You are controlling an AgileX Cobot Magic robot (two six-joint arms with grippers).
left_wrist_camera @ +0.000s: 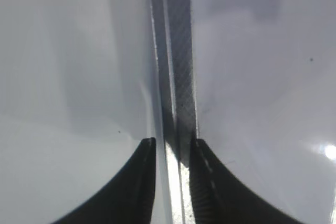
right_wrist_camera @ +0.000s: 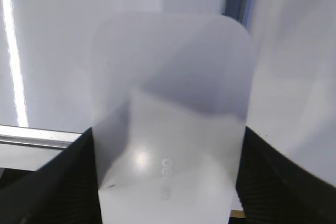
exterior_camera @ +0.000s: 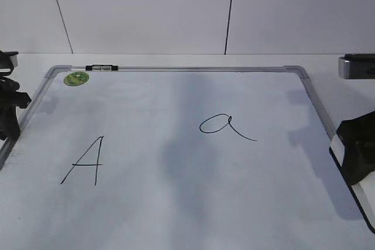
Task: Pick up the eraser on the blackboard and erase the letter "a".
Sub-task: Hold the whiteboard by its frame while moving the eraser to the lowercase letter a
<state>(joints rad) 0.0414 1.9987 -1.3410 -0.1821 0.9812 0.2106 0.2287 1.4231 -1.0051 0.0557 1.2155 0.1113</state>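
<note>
The blackboard (exterior_camera: 176,209) is a white board in a silver frame lying flat before me. The letter "a" (exterior_camera: 225,126) is drawn in thin black, right of centre. My right gripper (right_wrist_camera: 168,135) is shut on the eraser (right_wrist_camera: 173,103), a white rounded block with faint grey lettering, pressed by both dark fingers. In the exterior view the eraser (exterior_camera: 364,194) hangs tilted at the board's right edge, well to the right of the "a". My left gripper (left_wrist_camera: 173,141) is shut across the board's left frame strip (left_wrist_camera: 176,77), and shows at the far left (exterior_camera: 9,109).
A capital "A" (exterior_camera: 85,162) is drawn on the board's left half. A green round sticker (exterior_camera: 77,78) sits in the far left corner, and a small black-and-silver clip (exterior_camera: 101,68) on the far frame. The grey block (exterior_camera: 356,65) at the right is part of my right gripper.
</note>
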